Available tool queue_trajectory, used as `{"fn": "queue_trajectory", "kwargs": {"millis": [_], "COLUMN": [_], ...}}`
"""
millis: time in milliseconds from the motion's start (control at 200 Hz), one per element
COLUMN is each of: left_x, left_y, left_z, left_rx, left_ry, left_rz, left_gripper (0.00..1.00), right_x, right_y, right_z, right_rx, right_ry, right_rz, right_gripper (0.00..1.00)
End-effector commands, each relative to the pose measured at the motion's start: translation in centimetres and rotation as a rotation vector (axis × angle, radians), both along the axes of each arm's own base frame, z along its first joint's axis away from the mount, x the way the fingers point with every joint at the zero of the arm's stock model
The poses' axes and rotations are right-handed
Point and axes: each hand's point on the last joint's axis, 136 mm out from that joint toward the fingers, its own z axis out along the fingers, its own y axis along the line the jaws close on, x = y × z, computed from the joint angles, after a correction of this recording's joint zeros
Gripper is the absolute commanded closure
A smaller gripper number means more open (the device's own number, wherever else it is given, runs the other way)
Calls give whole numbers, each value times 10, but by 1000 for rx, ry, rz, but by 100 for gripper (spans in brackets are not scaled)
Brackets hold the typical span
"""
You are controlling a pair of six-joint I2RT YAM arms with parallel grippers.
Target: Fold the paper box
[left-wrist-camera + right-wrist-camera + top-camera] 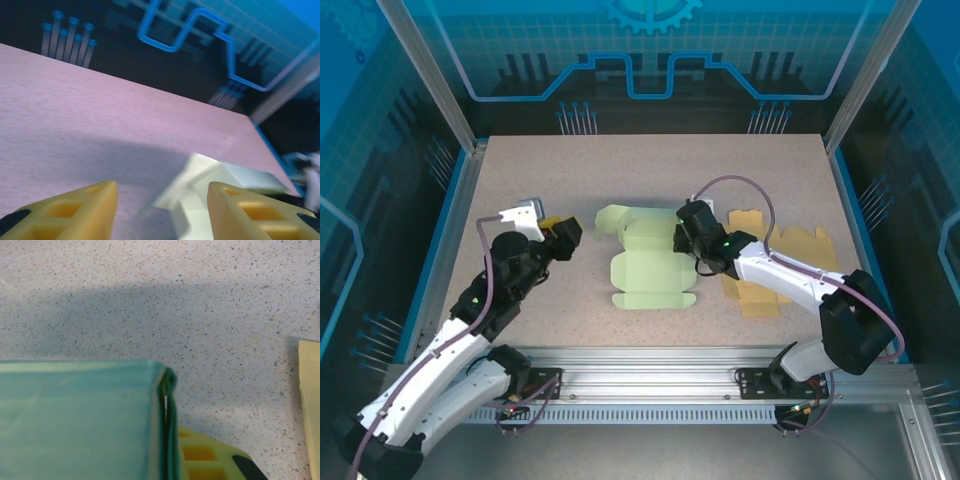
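Right end effector [686, 238] is clamped on the right edge of the green paper box [645, 262]; left end effector [162, 200] hangs nearby, fingers apart, over the surface [540, 180].

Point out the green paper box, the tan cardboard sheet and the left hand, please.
green paper box [645, 265], top external view, on the middle of its flat central panel.
tan cardboard sheet [813, 243], top external view, on its bare upper right part.
left hand [568, 238], top external view, midway between its fingertips.
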Motion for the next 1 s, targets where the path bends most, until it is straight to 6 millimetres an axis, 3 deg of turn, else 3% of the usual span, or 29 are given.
{"fn": "queue_trajectory", "kwargs": {"millis": [0,275,435,585,800,995], "left_x": [19,78,97,92,69,54], "left_y": [26,23,-8,-38,-75,-88], "left_z": [-8,-35,-51,-65,-92,-106], "left_rx": [74,43,39,-18,5,-33], "left_ry": [30,65,84,99,136,142], "left_rz": [110,41,-124,-277,-420,-455], "left_gripper": [48,42,41,38,38,38], "right_x": [-7,-13,-14,-11,-4,2], "right_y": [7,15,15,10,10,7], "right_z": [9,7,5,3,0,0], "right_rx": [20,39,35,3,-18,-24], "right_ry": [-17,-4,2,14,25,28], "right_rz": [38,78,79,51,36,18], "right_gripper": [100,100,100,100,100,100]}}
